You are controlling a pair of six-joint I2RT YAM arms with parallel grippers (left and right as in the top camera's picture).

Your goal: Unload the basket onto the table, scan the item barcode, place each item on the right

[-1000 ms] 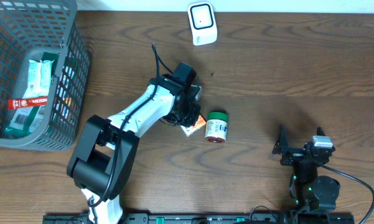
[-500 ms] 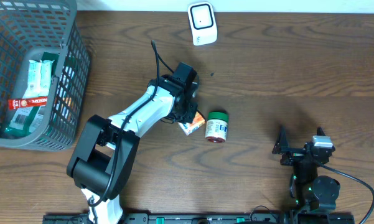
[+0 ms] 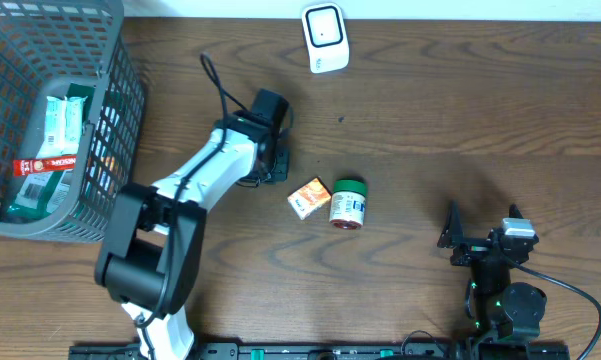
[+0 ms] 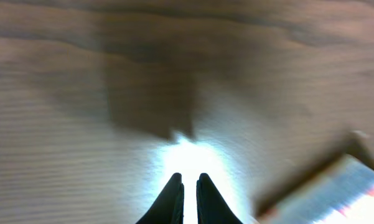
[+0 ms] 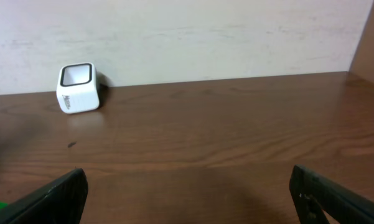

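From my seat at the remote controls, I look down on a dark brown wooden table [image 3: 480,110], its grain running in long waves from side to side. At the far edge, I see a pale, faintly mottled wall [image 5: 224,31] meeting the tabletop, with a brown panel [image 5: 370,37] rising at the right corner. Close to the wood, 1 bright glare [image 4: 185,158] whitens the surface, and a dark, soft-edged shadow [image 4: 150,99] lies just beyond it.
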